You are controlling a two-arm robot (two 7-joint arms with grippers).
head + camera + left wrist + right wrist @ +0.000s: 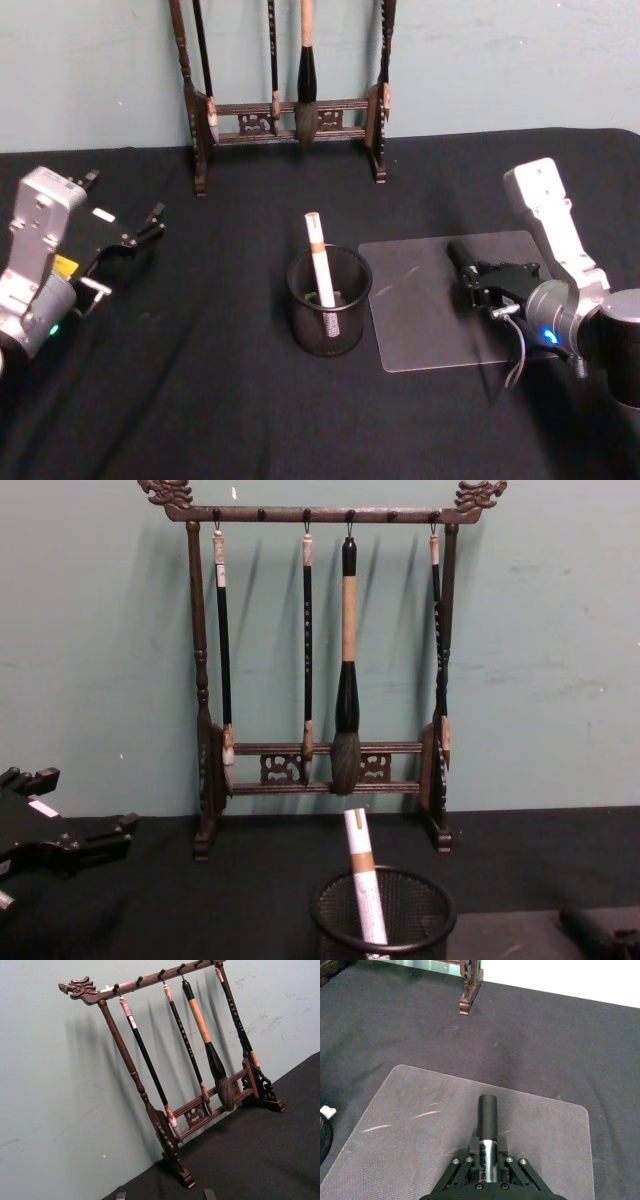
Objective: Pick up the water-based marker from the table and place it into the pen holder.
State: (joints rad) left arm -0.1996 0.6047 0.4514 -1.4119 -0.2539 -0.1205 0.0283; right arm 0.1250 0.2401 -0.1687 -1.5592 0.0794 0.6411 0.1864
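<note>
My right gripper (478,280) (487,1152) is shut on a water-based marker (462,253) (487,1115) with a black cap and a grey printed barrel. It holds the marker low over a clear mat (430,330) (415,1125), with the cap pointing toward the wall. The marker's dark tip (590,930) shows at the chest view's lower right. The pen holder (330,335) (440,912), a black mesh cup, stands just left of the mat. A white marker with a tan band (320,260) (362,880) leans inside it. My left gripper (125,250) (165,1195) (60,845) is parked open at the far left.
A dark wooden brush rack (285,115) (165,1125) (330,770) with hanging brushes stands against the teal wall behind the holder. One rack foot (467,1002) lies beyond the mat. Black cloth (220,400) covers the table.
</note>
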